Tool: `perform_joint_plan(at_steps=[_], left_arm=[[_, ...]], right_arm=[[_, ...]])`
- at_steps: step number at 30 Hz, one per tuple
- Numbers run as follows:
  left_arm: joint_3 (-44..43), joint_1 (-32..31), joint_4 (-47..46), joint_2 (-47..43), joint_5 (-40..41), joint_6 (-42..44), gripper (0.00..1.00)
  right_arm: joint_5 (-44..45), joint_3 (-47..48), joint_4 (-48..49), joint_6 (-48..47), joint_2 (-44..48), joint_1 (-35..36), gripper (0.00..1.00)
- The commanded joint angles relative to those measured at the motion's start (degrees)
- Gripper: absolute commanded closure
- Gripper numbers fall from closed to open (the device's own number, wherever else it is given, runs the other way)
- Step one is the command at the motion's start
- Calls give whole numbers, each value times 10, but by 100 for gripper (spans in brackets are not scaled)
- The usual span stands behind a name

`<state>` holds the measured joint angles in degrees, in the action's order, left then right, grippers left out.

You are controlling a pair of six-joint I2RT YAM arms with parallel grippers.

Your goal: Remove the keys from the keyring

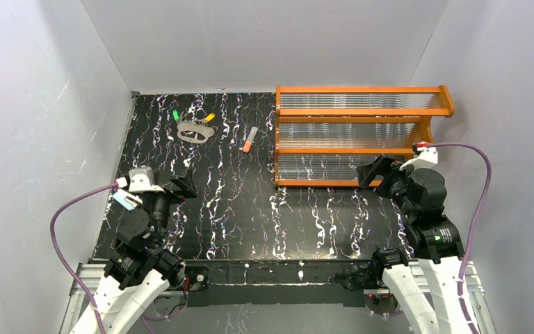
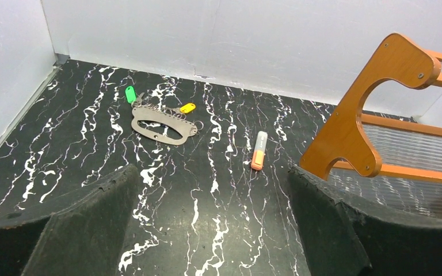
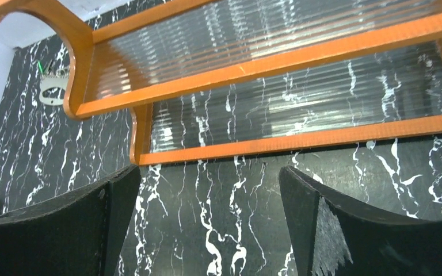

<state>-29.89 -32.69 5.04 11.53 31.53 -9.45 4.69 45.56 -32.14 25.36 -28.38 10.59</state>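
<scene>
Top view: the keyring (image 1: 196,131) is lying flat on the black marbled table (image 1: 250,209), at 11 o'clock from the table's centre. The green-headed key (image 1: 175,115) is sitting at its 10 o'clock rim and the yellow-headed key (image 1: 209,117) at its 1 o'clock rim. An orange-and-grey stick (image 1: 249,139) is lying at 3 o'clock from the ring, apart from it, and an orange rack (image 1: 361,111) is occupying the 1 o'clock corner. The left gripper (image 1: 183,185) is hovering at 6 o'clock from the ring, well apart, and the right gripper (image 1: 374,172) is pointing at the rack's near rail. Left wrist view: both padded fingers (image 2: 92,224) are standing fully spread and gripping nothing, and the ring with both keys is lying ahead at 11 o'clock. Right wrist view: the fingers are likewise standing wide apart and empty. The rack is filling 12 o'clock, and part of the ring is showing at 10 o'clock beyond the rack's end.
</scene>
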Motion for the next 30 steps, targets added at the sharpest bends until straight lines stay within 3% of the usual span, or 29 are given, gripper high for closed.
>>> perform_joint_plan(at_steps=[1, 5, 13, 19, 25, 30], left_arm=[[-5, 1, 3, 16, -9, 4, 2], [-18, 1, 18, 54, 1, -4, 2], [-37, 2, 31, 139, 36, -51, 2], [-127, 12, 35, 372, 51, -134, 2], [-179, 121, -55, 570, -41, -248, 3], [-244, 171, -93, 728, -42, -304, 4]], right_arm=[[-28, 14, -28, 22, -14, 0, 1], [-37, 3, -63, 44, -55, 1, 1], [-78, -22, -42, 49, -90, 0, 1], [-105, -24, -26, 23, -87, 1, 1], [-142, -34, -13, -21, -62, 1, 1], [-172, -43, -2, -42, -17, 6, 1]])
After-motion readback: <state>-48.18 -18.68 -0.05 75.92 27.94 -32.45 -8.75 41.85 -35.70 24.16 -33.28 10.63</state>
